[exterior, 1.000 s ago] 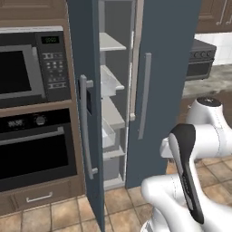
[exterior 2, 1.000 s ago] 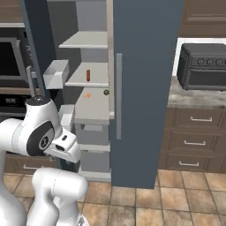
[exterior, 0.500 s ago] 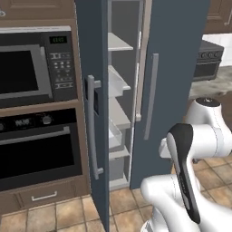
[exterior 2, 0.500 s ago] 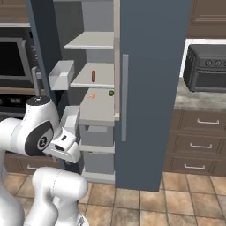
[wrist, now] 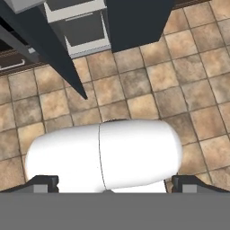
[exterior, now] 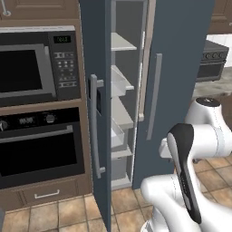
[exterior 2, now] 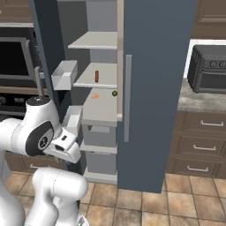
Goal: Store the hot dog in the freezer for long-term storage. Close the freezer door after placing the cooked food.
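The hot dog (exterior 2: 96,77) lies on a grey-white shelf inside the freezer (exterior 2: 99,44), apart from the arm. The freezer door (exterior: 96,90) stands wide open, with its long grey handle (exterior: 93,127) facing me and white bins (exterior 2: 64,75) on its inner side. In the hand view my gripper (wrist: 116,184) points down at the tiled floor. Its two dark fingertips (wrist: 45,182) stand far apart at the bottom corners, open with nothing between them. The arm is folded low in front of the freezer.
A small dark-green round item (exterior 2: 114,93) and an orange bit (exterior 2: 95,95) sit on the shelf below the hot dog. A black microwave (exterior: 31,68) and oven (exterior: 41,145) stand left of the door. The plain blue door (exterior 2: 154,88) is shut. A toaster oven (exterior 2: 207,68) sits on the right counter.
Both base views have shifted and the freezer sits further right in them, so the base has driven. The hot dog rests on the same shelf, and the gripper stays open.
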You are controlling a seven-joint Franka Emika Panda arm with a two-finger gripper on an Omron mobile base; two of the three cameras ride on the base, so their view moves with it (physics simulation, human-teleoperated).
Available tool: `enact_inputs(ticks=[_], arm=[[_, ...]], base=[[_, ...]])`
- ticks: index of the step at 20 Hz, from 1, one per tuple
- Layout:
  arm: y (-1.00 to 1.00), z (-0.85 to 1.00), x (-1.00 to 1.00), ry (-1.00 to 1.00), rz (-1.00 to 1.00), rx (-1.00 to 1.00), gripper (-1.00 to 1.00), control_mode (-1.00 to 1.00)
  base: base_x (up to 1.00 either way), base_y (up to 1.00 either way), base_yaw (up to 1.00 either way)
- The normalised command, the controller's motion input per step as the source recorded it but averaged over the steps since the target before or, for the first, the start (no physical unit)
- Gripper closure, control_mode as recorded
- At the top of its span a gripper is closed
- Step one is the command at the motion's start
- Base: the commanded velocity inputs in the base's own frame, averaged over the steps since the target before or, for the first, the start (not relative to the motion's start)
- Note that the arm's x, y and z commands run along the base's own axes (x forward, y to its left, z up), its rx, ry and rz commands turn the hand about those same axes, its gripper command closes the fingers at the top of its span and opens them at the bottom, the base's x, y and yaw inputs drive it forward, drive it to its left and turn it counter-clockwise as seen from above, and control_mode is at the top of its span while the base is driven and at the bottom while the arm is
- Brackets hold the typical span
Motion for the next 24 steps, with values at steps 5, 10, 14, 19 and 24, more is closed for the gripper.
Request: enact_inputs(ticks=[5, 10, 14, 19, 24], arm=[[0.0, 0.0, 0.0, 0.0, 0.0, 0.0, -1.0, 1.0], [0.22, 0.04, 0.01, -0.03, -0.02, -0.05, -1.0, -1.0], [0.91, 0.31, 0.47, -0.3, -0.29, -0.37, -1.0, -1.0], [1.0, 0.03, 0.92, -0.24, -0.38, -0.45, -1.0, -1.0], [1.0, 0.03, 0.7, -0.27, -0.46, -0.31, -1.0, -1.0]], base=[[0.0, 0.0, 0.0], [0.0, 0.0, 0.0], [0.0, 0.0, 0.0], [0.0, 0.0, 0.0], [0.0, 0.0, 0.0]])
